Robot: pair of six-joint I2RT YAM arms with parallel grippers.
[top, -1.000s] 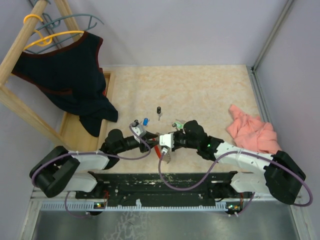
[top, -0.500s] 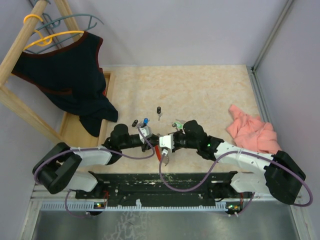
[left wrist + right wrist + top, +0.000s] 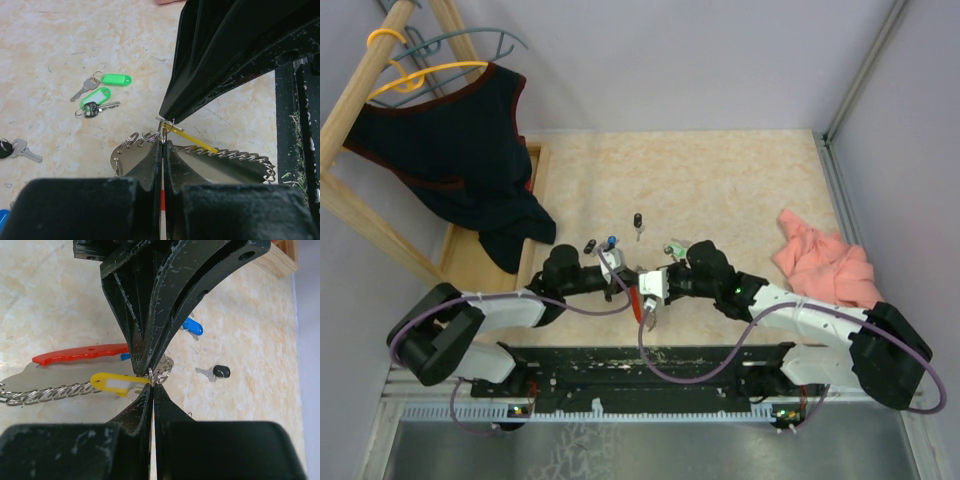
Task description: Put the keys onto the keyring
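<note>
Two hands meet tip to tip a little to the 6 o'clock side of the table's (image 3: 720, 180) middle. Your left hand (image 3: 163, 139) and right hand (image 3: 151, 389) both pinch the yellow key (image 3: 117, 382) by its little ring, likely steadying it for threading onto the keyring (image 3: 80, 354) beneath. Green keys (image 3: 115, 79) wait around 1 o'clock.

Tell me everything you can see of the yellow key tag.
The yellow key tag is a flat, oblong plastic tab with a paler label window, held level. A small wire ring at its end sits where the tips of the shut left pincer and shut right pincer meet; which one grips it is unclear. It overlaps the keyring's grey coiled strip, below the red band. No key blade shows.
</note>
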